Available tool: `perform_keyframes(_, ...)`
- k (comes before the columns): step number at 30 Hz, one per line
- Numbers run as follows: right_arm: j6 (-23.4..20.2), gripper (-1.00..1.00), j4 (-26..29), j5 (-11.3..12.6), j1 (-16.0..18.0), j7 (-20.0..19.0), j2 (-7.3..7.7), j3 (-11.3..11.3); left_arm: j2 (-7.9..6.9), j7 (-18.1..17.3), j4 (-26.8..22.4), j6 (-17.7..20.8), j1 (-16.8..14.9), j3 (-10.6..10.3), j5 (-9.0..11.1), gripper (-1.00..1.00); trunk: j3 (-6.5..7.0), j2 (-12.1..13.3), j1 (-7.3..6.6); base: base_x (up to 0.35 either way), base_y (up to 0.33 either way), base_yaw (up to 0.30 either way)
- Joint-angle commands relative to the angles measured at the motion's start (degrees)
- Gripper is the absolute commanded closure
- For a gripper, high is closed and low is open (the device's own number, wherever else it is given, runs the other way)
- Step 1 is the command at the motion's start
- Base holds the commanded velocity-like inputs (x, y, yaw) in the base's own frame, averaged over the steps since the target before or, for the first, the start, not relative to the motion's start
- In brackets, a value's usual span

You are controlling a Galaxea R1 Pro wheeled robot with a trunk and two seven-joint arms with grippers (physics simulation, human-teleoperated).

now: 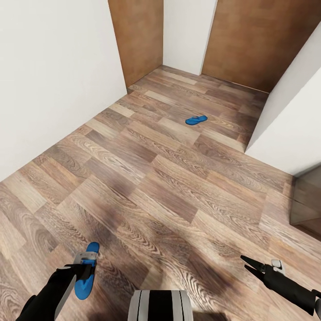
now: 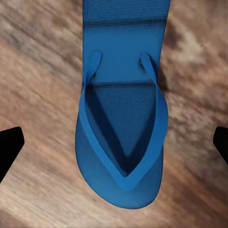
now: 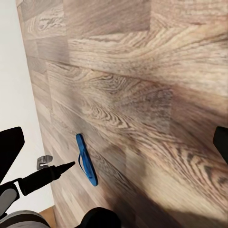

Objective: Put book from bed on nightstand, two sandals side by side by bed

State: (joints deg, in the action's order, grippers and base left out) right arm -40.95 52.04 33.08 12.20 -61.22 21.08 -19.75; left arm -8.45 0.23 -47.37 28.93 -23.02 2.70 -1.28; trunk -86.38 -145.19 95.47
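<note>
Wood-plank floor (image 1: 169, 187) w/ white walls and brown doors (image 1: 254, 40) at 12 o'clock; no bed, nightstand or book visible, so I judge most of the task is left. Sandals well apart: far sandal (image 1: 196, 120) at 12, near sandal (image 1: 85, 273) at 7. Left pincer (image 1: 82, 266) spread wide above near sandal, not gripping; right pincer (image 1: 248, 261) at 4, released, empty.

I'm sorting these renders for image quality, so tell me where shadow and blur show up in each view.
Head view: soft dark shadows fall on the wood floor ahead of the robot, and the far sandal looks sharp. Left wrist view: the near sandal is crisp, while the floor around it looks smeared. Right wrist view: a broad shadow crosses the planks, and the grain stays clear.
</note>
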Motion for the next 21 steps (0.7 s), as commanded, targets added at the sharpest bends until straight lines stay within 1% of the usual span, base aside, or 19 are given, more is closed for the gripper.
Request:
perform_keyframes(1, -0.36, -1.00, -0.01, 0.23, 0.02, -0.04, 0.01, -0.02, 0.01, 0.03, -0.09, 0.27, 0.00, 0.02, -0.12, -1.00, -0.03, -0.01, -0.01, 0.002, 0.001, 0.000)
perform_keyframes(2, -0.36, -1.00, -0.01, 0.23, 0.02, -0.04, 0.01, -0.02, 0.01, 0.03, -0.09, 0.26, 0.00, 0.02, -0.12, -1.00, -0.03, -0.01, -0.01, 0.001, 0.001, 0.000)
perform_keyframes(10, -0.36, -1.00, -0.01, 0.23, 0.02, -0.04, 0.01, -0.02, 0.01, 0.73, -0.09, 0.26, 0.00, 0.02, -0.04, -1.00, -1.81, -0.12, 0.20, 0.000, 0.000, 0.000)
perform_keyframes(21, -0.36, -1.00, -0.01, 0.23, 0.02, -0.04, 0.01, -0.02, 0.01, 0.82, -0.09, 0.27, 0.00, 0.02, -0.03, -1.00, -4.24, -0.27, 0.48, 0.000, 0.000, 0.000)
